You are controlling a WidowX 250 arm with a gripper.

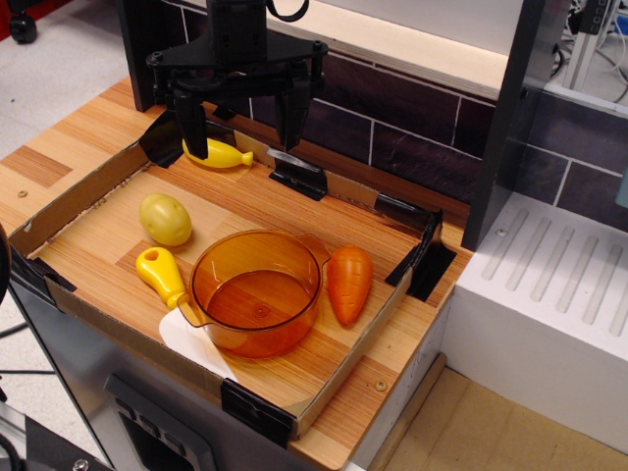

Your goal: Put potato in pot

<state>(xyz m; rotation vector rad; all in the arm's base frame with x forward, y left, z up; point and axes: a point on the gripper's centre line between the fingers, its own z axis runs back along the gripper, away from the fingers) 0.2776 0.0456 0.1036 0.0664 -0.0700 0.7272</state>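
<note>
At left of the wooden tray (108, 182), lying on its side: the potato (165, 219), smooth, egg-shaped, yellow-green. Looks like hollow plastic, so probably light and stiff, unlikely to dent or break. Surface glossy and rounded; likely to squirt out of a loose pinch or roll if nudged. Best taken across the narrow middle, fingers on opposite flanks, coming straight down.

Just right of and nearer than the potato: the yellow handle (160, 275), close to it but apart. Beside that, the pot (257, 292), amber, see-through, upright and empty, mouth wide enough for an easy drop. Under its near-left edge, the yellow handle's white blade (186, 339).

Above the tray's back left corner, well clear of the potato: the gripper (245, 123), fingers spread wide, holding nothing. Behind the left finger, against the back wall, a banana (218, 154), not to be mistaken for the target.

Right of the pot, just beside its rim, possibly touching: a carrot (348, 283), out of the likely path.
</note>
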